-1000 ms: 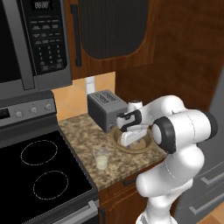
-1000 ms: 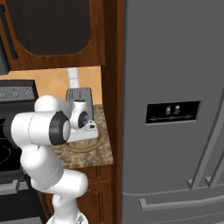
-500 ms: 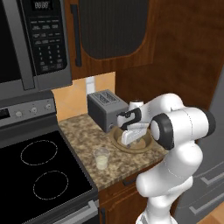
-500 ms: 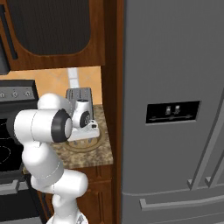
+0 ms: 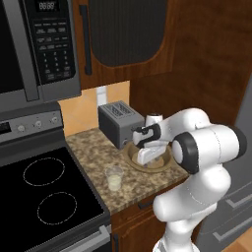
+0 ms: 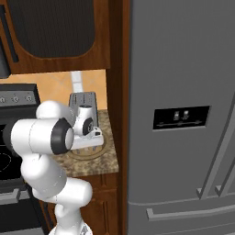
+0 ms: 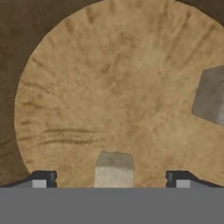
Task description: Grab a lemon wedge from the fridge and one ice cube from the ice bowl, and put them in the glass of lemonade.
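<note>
Pincer [image 7: 110, 178] has dropped lower into ice bowl [image 7: 78, 96].

Ice bowl [image 5: 166, 158]: wide, shallow, tan-brown with paler interior [image 7: 109, 96], upright on the granite counter directly in front of the toaster [image 5: 117, 123]. Two pale ice cubes lie inside it, one [image 7: 114, 168] near the rim, one [image 7: 211, 100] toward the side.

Glass of lemonade [image 5: 114, 177]: clear tumbler, upright, pale yellow liquid, forward-left of the toaster.

Fridge [image 6: 183, 114]: grey steel, doors closed, right of the toaster.

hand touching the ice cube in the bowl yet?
Apart. Hand view: the open hand straddles the ice cube, bowl floor visible between it and each finger tip.
</note>
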Controlling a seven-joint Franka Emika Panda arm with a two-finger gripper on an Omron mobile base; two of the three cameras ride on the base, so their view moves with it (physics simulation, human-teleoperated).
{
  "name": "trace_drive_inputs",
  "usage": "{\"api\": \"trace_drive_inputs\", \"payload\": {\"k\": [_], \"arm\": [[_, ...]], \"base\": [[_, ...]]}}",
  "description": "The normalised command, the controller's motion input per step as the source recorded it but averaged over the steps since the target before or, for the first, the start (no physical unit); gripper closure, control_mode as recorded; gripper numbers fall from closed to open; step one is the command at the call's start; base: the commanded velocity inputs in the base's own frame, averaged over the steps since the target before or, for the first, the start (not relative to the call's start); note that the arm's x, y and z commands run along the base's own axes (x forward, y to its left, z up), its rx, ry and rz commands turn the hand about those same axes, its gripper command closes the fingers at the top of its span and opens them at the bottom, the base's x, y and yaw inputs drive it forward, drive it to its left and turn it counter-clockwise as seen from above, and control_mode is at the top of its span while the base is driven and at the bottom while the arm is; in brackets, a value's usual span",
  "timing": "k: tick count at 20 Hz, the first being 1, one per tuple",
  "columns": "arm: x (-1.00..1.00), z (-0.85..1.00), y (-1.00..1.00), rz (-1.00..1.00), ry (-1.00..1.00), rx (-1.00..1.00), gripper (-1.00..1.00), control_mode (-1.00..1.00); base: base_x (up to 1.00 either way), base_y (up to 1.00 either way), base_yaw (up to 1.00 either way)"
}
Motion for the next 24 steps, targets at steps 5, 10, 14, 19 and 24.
{"api": "trace_drive_inputs", "payload": {"k": [5, 10, 14, 19, 24], "arm": [[0.00, -0.05, 0.02, 0.00, 0.00, 0.00, -1.00, -1.00], [0.12, -0.16, 0.08, 0.00, 0.00, 0.00, -1.00, -1.00], [0.16, -0.19, 0.10, 0.00, -0.01, 0.00, -1.00, -1.00], [0.08, 0.00, 0.13, 0.00, -0.01, 0.00, -1.00, -1.00], [0.06, 0.00, 0.06, 0.00, 0.00, 0.00, -1.00, -1.00]], "base": [[0.00, 0.00, 0.00], [0.00, 0.00, 0.00], [0.00, 0.00, 0.00], [0.00, 0.00, 0.00], [0.00, 0.00, 0.00]]}}
